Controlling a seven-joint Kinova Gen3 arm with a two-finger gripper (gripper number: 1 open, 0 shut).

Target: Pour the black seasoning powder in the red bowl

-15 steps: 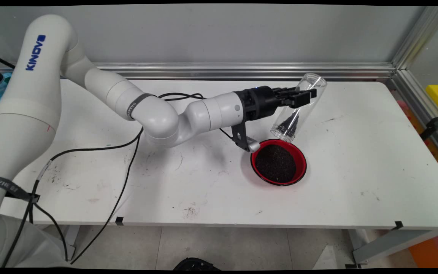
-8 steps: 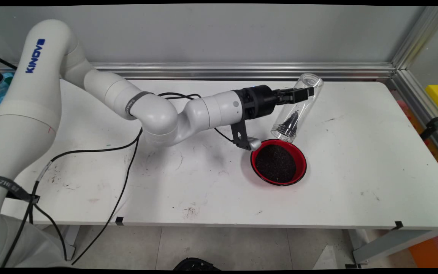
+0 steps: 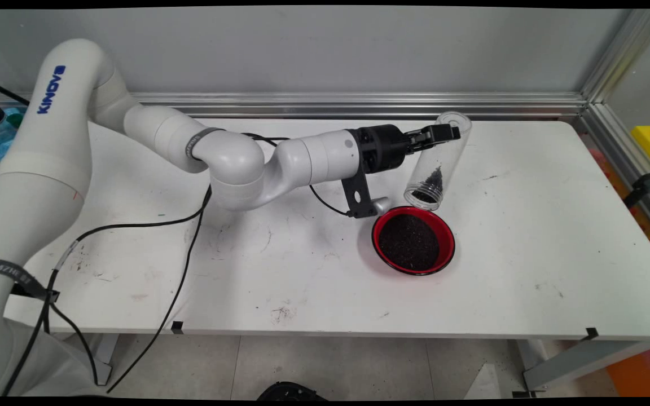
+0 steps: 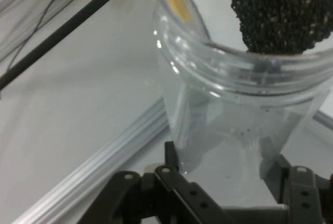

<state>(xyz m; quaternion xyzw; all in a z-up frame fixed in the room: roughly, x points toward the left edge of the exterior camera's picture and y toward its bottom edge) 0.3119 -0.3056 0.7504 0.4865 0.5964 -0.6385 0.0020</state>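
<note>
The white table (image 3: 528,225) has open room all around the red bowl (image 3: 413,240) of dark granules. Just beyond the bowl's far rim, 1 clear jar (image 3: 437,160) hangs tilted, mouth down. The gripper (image 3: 443,134) is clamped across the jar's raised base end, its long axis sloping down toward the bowl.

Jar: you see the clear plastic jar (image 3: 438,160) tilted, mouth-down, above the round red bowl's (image 3: 448,247) far rim.
Grains: dark grains (image 3: 409,241) in both.
</note>
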